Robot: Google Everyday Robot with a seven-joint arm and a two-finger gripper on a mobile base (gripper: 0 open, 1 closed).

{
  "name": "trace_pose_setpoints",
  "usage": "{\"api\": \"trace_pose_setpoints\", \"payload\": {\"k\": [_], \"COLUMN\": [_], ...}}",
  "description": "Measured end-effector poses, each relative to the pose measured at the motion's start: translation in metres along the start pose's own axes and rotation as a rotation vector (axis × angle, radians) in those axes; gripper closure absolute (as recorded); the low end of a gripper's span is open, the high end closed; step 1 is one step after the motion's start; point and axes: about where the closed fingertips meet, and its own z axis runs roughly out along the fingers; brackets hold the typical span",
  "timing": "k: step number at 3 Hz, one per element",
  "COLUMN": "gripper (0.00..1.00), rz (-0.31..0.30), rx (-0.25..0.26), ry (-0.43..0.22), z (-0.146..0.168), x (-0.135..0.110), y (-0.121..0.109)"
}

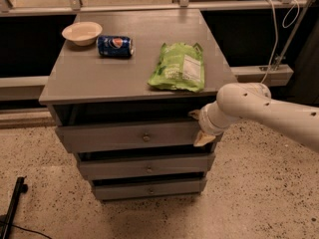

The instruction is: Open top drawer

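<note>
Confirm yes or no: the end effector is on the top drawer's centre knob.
No, the end effector sits at the right end of the top drawer front, well clear of the centre knob.

Grey top drawer [114, 138]; cream gripper [198, 128] at its right end; green bag [178, 67]; blue can [115, 46].

A cabinet [99, 76] stands on the floor [259, 193]. A bowl [81, 33] sits on its top, at the back left. A soda can [115, 46] lies just to the right of the bowl. A chip bag [178, 67] lies further right, nearer the front edge. Three drawers are stacked under the top: the top drawer [114, 137], the middle drawer [144, 167] below it, and the bottom drawer [147, 188] lowest. The gripper [198, 127] is at the right end of the top drawer's front. Its arm [269, 112] reaches in from the right.
</note>
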Motion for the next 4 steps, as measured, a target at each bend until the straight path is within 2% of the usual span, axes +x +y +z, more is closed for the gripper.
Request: {"api": "trace_pose_setpoints", "payload": {"k": [1,3,4], "gripper": [0.34,0.00,0.00], "rz": [-0.006,-0.019,-0.019], "rx": [-0.007,-0.007,-0.007], "ry": [-0.013,-0.026,-0.026], "z": [-0.007,-0.020,-0.020], "x": [-0.004,-0.012,-0.012], "y": [0.009,0.015,0.015]}}
